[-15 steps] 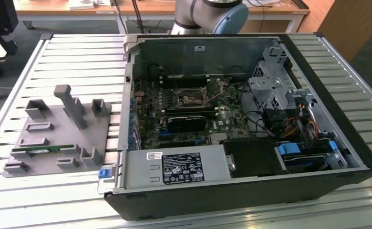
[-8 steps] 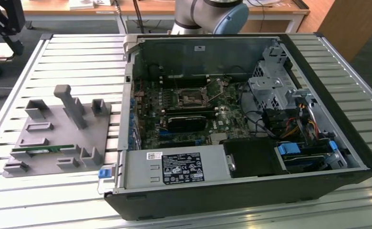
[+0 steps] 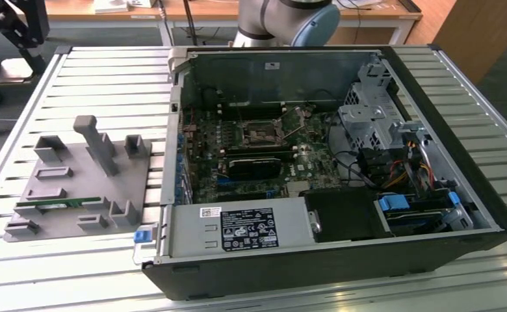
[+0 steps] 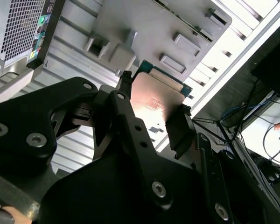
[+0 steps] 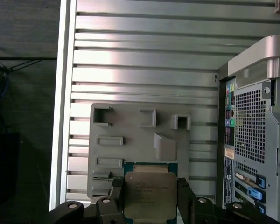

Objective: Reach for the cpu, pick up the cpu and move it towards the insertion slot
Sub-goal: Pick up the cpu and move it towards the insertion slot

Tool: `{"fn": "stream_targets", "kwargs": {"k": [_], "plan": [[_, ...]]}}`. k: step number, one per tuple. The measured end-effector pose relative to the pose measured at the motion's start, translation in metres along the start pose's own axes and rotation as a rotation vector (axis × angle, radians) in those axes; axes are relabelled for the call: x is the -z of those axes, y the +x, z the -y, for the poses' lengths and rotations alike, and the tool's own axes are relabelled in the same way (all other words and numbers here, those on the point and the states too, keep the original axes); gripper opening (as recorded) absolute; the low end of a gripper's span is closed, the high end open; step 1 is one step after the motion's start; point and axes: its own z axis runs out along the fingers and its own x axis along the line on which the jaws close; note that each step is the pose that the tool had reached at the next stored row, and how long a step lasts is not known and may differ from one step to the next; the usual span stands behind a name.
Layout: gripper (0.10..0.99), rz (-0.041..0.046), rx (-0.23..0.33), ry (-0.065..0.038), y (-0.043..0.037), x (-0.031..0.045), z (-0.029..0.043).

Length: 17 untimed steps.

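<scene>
The cpu (image 5: 149, 193), a flat square chip with a silvery top and a green rim, sits between my gripper's (image 5: 150, 200) two black fingers (image 5: 115, 196), which are shut on its opposite edges. In the second wrist view the cpu (image 4: 154, 98) shows from below, held in the gripper (image 4: 154, 119) above the grey fixture tray (image 4: 144, 28). In the first wrist view that fixture tray (image 5: 130, 135) lies well beneath the chip. The insertion slot (image 3: 260, 133), a dark square socket framed in metal, lies on the green board inside the open computer case (image 3: 323, 162).
The grey fixture tray (image 3: 71, 188) has raised posts and a thin green memory stick (image 3: 58, 203). It lies on the slatted metal table (image 3: 106, 78), at the exterior view's left of the case. The case's perforated back panel (image 5: 254, 126) stands beside the tray. The arm's base (image 3: 284, 19) stands behind the case.
</scene>
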Motion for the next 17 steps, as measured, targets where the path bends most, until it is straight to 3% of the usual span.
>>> {"fn": "stream_targets", "kwargs": {"k": [17], "plan": [[0.541,0.0000,0.000,0.000,-0.0395,0.0002,0.0009]]}}
